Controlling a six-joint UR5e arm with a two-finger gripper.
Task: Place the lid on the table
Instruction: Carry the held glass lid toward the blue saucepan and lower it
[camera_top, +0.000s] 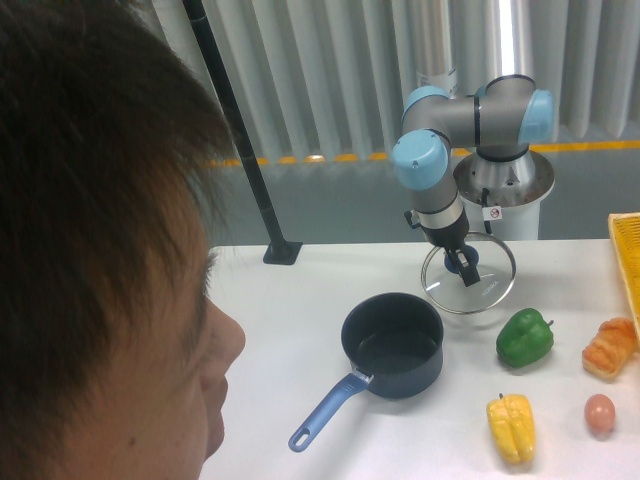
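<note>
The gripper (466, 268) of a grey-and-blue robot arm (440, 150) was clamped on the small blue knob of a round glass lid (468, 281), which sat low over the far right part of the white table (280, 330), tilted toward the camera (whether its rim touched the tabletop could not be made out from where I stood). The lid was beyond and to the right of a dark blue saucepan (392, 345), apart from it, with the pan's lighter blue handle pointing toward the near left.

To the right of the saucepan lay a green bell pepper (525, 338), just near of the lid. A yellow bell pepper (511, 427) lay nearer the front edge, with a brown egg (600, 413) to its right and an orange pastry-like item (610, 346) beyond the egg. The corner of a yellow basket (626, 262) showed at the far right edge.

A dark pole (240, 140) rose at a slant from a foot on the table's far side. A person's head (100, 260), dark-haired and seen from behind and to the side, filled the left of the view. Pale vertical panels lined the wall behind the arm's silver base (503, 190).
</note>
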